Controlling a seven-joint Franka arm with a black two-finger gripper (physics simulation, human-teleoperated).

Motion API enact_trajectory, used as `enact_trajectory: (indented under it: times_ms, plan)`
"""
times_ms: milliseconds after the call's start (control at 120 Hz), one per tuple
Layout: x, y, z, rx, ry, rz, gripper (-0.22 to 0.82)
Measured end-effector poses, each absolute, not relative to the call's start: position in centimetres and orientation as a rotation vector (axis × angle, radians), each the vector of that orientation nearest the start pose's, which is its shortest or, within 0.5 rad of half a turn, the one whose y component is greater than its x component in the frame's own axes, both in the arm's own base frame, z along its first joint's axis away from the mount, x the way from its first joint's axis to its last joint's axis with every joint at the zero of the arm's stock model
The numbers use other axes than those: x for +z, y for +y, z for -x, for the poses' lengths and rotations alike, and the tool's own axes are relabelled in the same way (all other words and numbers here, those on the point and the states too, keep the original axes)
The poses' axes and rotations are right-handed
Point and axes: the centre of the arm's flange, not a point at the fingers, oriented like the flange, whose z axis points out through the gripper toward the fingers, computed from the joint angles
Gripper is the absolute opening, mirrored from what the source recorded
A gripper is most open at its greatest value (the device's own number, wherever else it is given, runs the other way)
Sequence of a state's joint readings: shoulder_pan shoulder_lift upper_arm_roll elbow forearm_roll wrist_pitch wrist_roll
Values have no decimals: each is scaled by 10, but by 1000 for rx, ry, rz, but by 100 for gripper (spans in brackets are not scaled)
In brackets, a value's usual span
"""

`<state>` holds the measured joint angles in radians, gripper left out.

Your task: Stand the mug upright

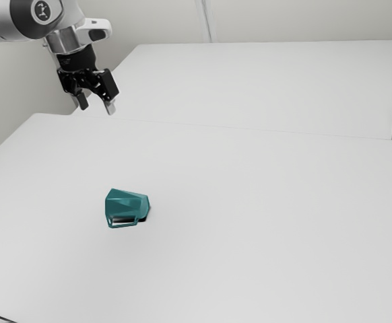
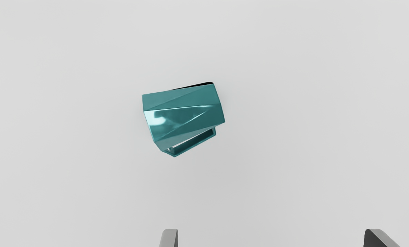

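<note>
Teal mug (image 1: 124,202) lies on its side on the table (image 1: 250,215). Gripper (image 1: 97,108) open, empty, well apart above. Judgement: straddle the body clear of the handle (image 2: 195,142), close squarely, lift, rotate base-down, seat flat before release.

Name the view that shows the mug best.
The wrist view: the mug appears large, its facets and handle plain. The exterior view shows it smaller, lying on its side on the table, handle visible.
</note>
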<state>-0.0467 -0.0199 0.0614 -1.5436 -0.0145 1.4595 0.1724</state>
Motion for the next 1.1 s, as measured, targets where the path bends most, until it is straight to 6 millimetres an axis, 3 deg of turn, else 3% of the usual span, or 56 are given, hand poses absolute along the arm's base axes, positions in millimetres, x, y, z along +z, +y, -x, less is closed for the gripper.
enact_trajectory:
  times_ms: [300, 492, 933, 1100]
  plan:
    - [638, 14, -534, 98, 232, 3155, 59]
    - [632, 18, -523, 124, 221, 3158, 59]
    - [585, 101, -508, 125, -4, 3312, 59]
    - [547, 121, -503, 92, -36, 3430, 59]
